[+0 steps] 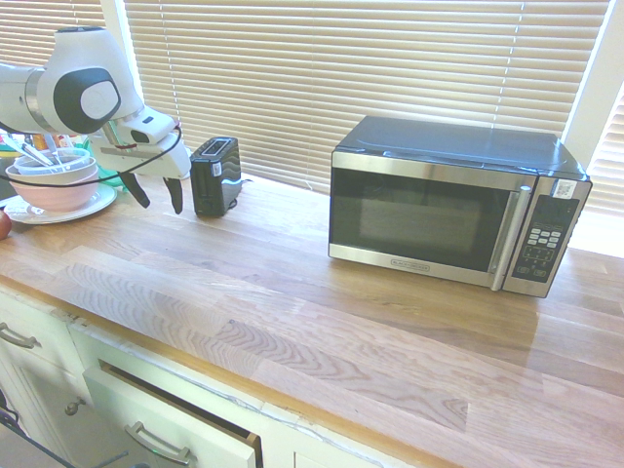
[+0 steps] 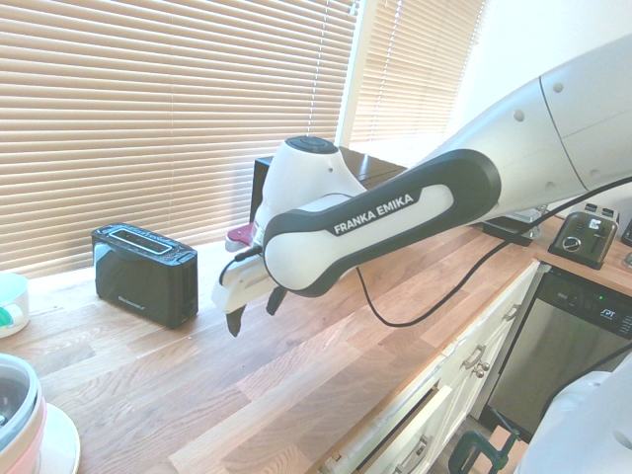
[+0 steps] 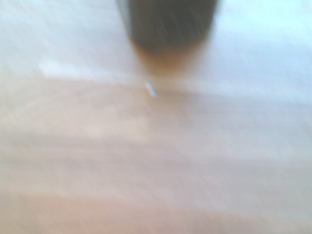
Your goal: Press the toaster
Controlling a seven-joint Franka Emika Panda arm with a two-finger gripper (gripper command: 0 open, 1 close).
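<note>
First exterior view, far left: a stack of bowls point(image 1: 54, 180) on a plate point(image 1: 58, 208) sits at the left edge of the frame, on a wooden countertop point(image 1: 322, 312). The white arm enters from the upper left. Its gripper point(image 1: 156, 193) hangs above the countertop, fingers pointing down and spread apart — nothing between them.

Just right of the gripper stands the toaster point(image 1: 215, 175), upper left of the frame, close to the window blinds point(image 1: 370, 68). It is small, black and boxy, with its narrow end facing the camera. The gripper is near its left side but not touching it; a strip of bare wood shows between them.

Further right, in the right half of the frame, a large black-and-steel microwave point(image 1: 458, 205) sits on the same countertop, well apart from the toaster. White drawers point(image 1: 146, 429) with metal handles run along the lower left.

Second exterior view: the toaster point(image 2: 144, 274) is at middle left, its long side to the camera, silvery slot on top. The gripper point(image 2: 252, 311) is to its right, fingers apart, above the wood. The microwave is mostly hidden behind the arm.

Wrist view — blurred: a dark shape, the toaster point(image 3: 168, 24), sits at the top centre, pale wood grain filling the rest.
</note>
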